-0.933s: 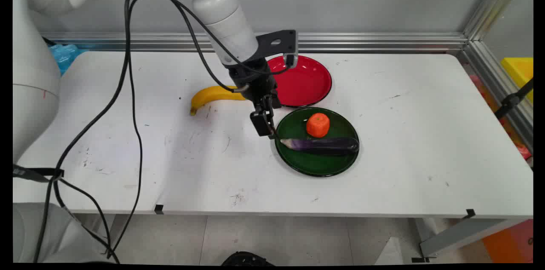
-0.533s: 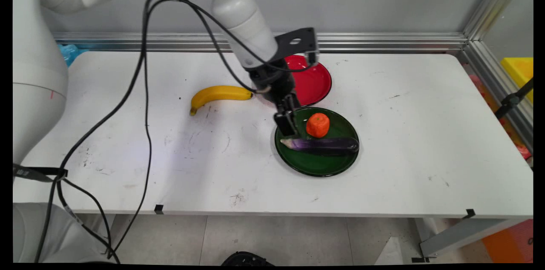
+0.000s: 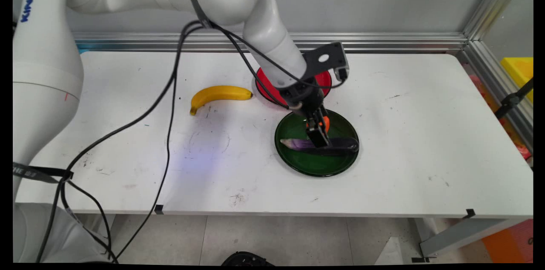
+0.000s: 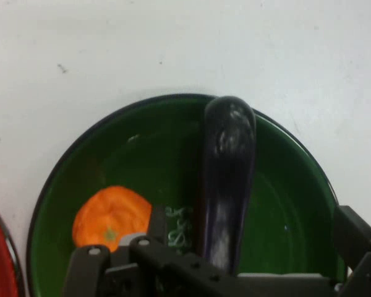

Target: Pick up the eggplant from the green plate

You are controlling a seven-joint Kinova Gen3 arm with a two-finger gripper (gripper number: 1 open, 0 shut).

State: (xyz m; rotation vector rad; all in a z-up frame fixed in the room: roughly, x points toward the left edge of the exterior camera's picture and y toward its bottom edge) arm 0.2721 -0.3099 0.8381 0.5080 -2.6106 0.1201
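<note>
One green plate (image 3: 298, 163) nearest, holding one eggplant (image 3: 340, 145) and one orange (image 4: 111, 216). Eggplant long axis left-right across plate, pale stem end pointing left. Gripper (image 3: 318, 137) directly over eggplant middle, orange just behind; finger state: open. Farther back: one banana (image 3: 217, 93) at left, one red plate (image 3: 266, 91).
</note>
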